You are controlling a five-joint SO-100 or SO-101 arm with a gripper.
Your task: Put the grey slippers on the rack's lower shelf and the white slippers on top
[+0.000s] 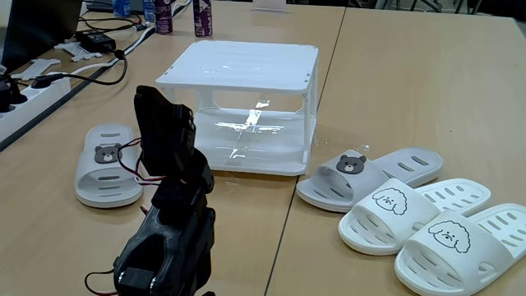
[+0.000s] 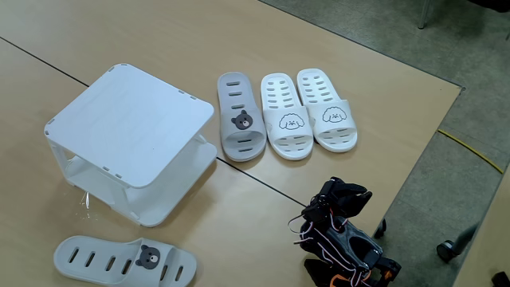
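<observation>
While the tool (image 1: 167, 123) rises at lower left — its spread unreadable — one of the grey slippers (image 1: 108, 164) lies just left of it on the counter (image 1: 411, 90), long axis toward the camera.

No readable text, label or number anywhere.
</observation>
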